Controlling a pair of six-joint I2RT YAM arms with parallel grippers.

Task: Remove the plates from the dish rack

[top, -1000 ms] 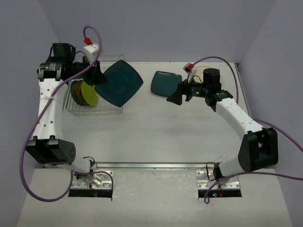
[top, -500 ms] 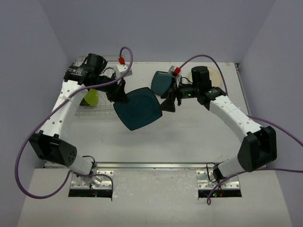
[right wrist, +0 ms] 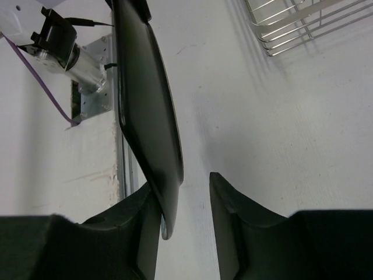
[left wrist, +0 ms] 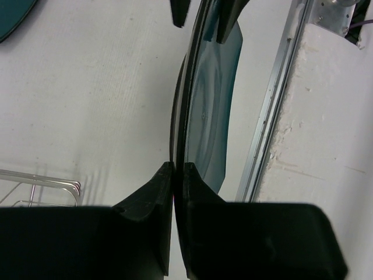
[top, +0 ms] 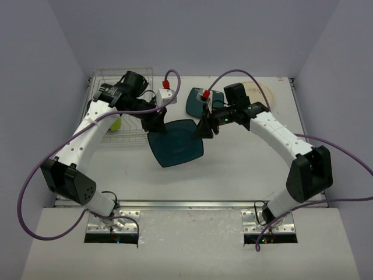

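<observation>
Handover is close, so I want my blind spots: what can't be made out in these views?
- Top view: the left arm covers much of the dish rack; plates left inside cannot be counted.
- Top view: the right arm cuts off the cream plate.
- Right wrist: whether the right tool touches the held teal plate; its rim overlaps one finger.

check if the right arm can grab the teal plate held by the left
Probably yes: the open right gripper straddles the free edge of the teal plate; the left gripper clamps the opposite edge.
</observation>
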